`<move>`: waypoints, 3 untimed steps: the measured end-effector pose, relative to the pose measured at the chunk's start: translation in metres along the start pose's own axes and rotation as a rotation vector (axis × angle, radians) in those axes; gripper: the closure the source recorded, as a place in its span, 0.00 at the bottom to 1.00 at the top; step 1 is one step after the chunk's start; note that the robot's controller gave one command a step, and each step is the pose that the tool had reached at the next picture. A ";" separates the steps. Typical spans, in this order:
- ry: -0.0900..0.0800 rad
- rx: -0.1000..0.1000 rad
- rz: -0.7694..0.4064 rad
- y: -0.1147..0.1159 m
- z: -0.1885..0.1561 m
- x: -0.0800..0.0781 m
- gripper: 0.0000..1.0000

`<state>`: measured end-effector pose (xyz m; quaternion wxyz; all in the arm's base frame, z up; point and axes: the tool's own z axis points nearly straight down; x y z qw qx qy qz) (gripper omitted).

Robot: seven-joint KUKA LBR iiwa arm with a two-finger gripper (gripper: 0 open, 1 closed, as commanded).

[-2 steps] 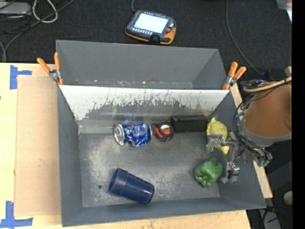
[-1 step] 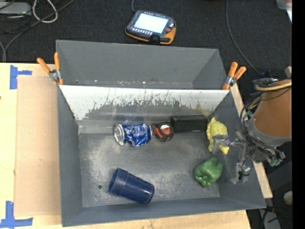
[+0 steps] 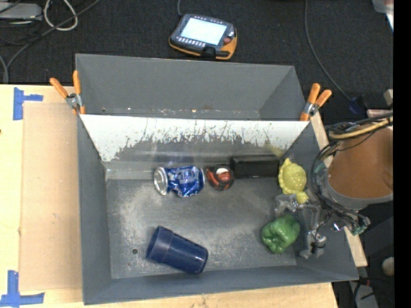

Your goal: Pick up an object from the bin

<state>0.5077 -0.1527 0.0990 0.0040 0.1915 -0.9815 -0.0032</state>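
Trouble looms: the fingers (image 3: 314,241) stand apart, clamping nothing, with the lumpy green plastic pepper (image 3: 279,235) just left of them; closing off-centre could squirt the rounded pepper out sideways.

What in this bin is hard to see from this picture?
In the camera view:
Green pepper: right side partly behind the hand.
Yellow thing: lower edge behind the hand; kind unclear.
Small red-and-black thing: too small to name.
Crushed can: label too small to read.
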 end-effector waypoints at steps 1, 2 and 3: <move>-0.011 -0.005 -0.183 0.002 0.030 0.001 0.00; 0.001 -0.002 -0.052 0.011 0.030 0.001 1.00; 0.001 -0.002 -0.053 0.011 0.030 0.001 1.00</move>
